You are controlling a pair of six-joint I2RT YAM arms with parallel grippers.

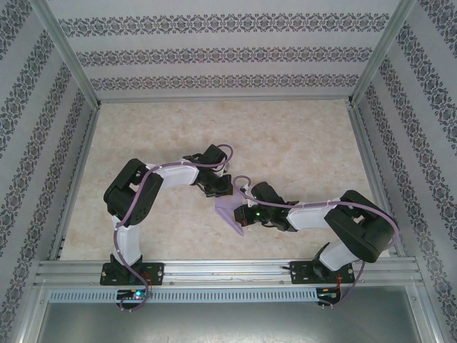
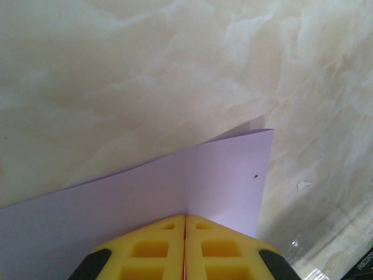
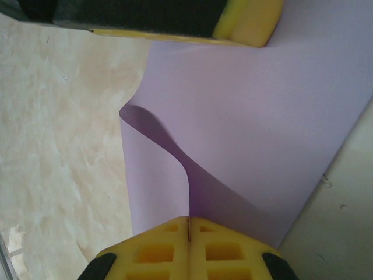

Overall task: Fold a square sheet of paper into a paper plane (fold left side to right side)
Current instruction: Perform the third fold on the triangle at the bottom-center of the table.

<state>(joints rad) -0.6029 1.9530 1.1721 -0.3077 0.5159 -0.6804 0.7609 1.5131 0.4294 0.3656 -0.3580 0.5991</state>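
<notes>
**Folding the sheet, left side over right: grip and carry**

**Position.** The sheet (image 1: 228, 213) sits near the middle of the table (image 1: 300, 143), a little toward the near edge, between the two grippers. It is not flat. In the right wrist view one side rises off the table in a soft curl, with no sharp crease along it. In the left wrist view a faint line runs up the sheet from the fingertips; whether it is a crease cannot be told.

**Grip.** The left gripper (image 2: 185, 217) is closed, its yellow fingers pressed together on one edge of the sheet. The right gripper (image 3: 189, 220) is also closed, pinching the raised edge at the foot of the curl. The two grippers are near each other, with the sheet between them.

**Step in hand (judged).** The fold appears to be under way and not yet set.

**Procedure.**
1. Use one gripper as an anchor and move only the other.
2. Carry the lifted edge across in a low arc so that the curl rolls rather than buckles.
3. Avoid pulling the grippers apart, since thin paper held at two points tears or slips.
4. Match corners and edges before any release.
5. Press the crease from its middle outward.
</notes>
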